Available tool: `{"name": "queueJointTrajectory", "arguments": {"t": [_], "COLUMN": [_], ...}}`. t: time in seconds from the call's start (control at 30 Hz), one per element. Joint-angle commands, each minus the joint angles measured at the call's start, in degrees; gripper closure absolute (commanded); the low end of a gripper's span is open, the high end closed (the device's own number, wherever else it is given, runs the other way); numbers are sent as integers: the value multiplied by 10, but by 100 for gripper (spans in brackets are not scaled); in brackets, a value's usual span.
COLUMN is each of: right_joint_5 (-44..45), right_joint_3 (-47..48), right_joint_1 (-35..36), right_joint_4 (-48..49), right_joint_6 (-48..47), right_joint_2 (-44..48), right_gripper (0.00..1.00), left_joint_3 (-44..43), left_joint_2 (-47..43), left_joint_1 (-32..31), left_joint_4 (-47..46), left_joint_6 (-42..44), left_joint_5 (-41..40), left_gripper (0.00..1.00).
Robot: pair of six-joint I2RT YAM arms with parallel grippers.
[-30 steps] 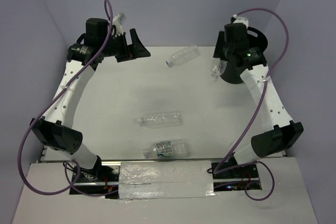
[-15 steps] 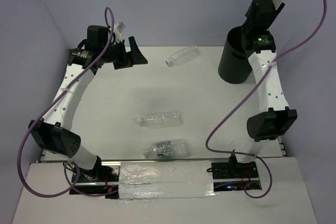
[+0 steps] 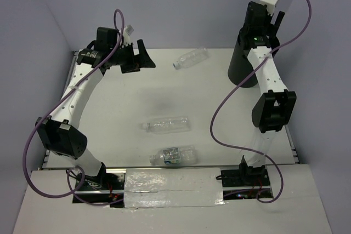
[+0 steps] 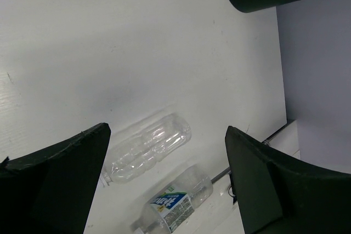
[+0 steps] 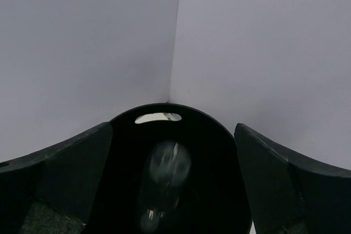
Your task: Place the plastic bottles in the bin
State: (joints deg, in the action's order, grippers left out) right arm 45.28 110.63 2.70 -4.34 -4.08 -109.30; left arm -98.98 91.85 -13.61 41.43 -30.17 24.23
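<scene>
Three clear plastic bottles lie on the white table: one at the far middle (image 3: 191, 58), one in the centre (image 3: 167, 125), and one with a blue-printed label (image 3: 174, 155) near the front. The left wrist view shows the centre bottle (image 4: 148, 149) and the labelled bottle (image 4: 175, 206). My left gripper (image 3: 143, 58) hangs open and empty at the far left, above the table. The black bin (image 3: 243, 64) stands at the far right. My right gripper (image 3: 269, 23) is open directly over its mouth. A blurred bottle (image 5: 164, 176) is inside the bin (image 5: 219, 135), below the open fingers.
Lavender walls close in the table at the back and on both sides. The bin stands in the back right corner, next to the walls. A taped strip (image 3: 173, 187) and the arm bases run along the near edge.
My right gripper rose from beside the bin to over its mouth and opened; the bottle it held is now inside the bin. My left arm shifted slightly.
</scene>
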Motion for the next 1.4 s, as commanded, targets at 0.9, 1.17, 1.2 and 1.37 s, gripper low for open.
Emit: {"name": "queueJointTrajectory", "arguments": {"t": [0.9,1.17,1.2,1.37], "right_joint_5": [-468,-429,-426,-411], "right_joint_3": [-272,-218,-213,-206], "right_joint_1": [507,541,543,544], "right_joint_4": [-393,-399,-398,-367], "right_joint_6": [-61,-88,-92,-102], "right_joint_2": [172,29,9,-34], "right_gripper": [0,0,0,0], "left_joint_3": [259,274,275,279], "left_joint_2": [-182,-201,-203,-208], "left_joint_1": [120,158,161,169], "left_joint_4": [75,70,70,71], "left_joint_6": [-112,-103,-103,-102], "left_joint_5": [-365,-335,-335,-329], "left_gripper": [1,1,1,1]}}
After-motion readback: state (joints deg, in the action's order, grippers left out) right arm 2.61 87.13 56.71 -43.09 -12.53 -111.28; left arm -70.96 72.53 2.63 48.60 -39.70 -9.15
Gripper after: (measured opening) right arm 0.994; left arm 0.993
